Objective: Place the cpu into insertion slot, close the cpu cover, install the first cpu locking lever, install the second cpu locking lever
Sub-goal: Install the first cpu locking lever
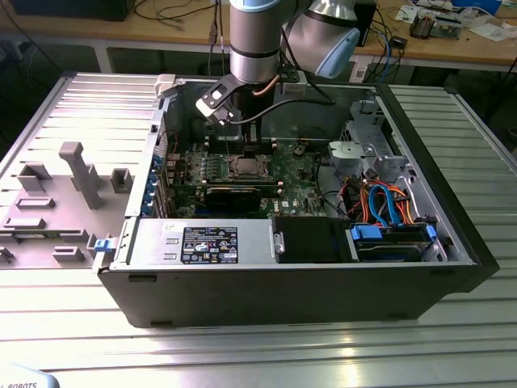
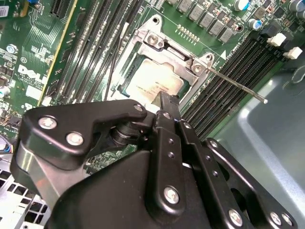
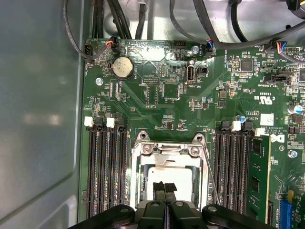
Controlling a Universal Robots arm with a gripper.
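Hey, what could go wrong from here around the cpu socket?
The gripper is shut right over the cpu, so an off-centre push might tilt or scratch the chip. The thin lever looks unlatched and juts out over the memory slots. It could snag on the gripper or spring up.

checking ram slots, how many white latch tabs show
4 white latch tabs: two on one side of the cpu, two on the other; more may be hidden.

Arm: one, wrist section vertical, pointing straight down. Gripper: black, aimed downward. In the first wrist view its fingers meet with no gap, tips level.
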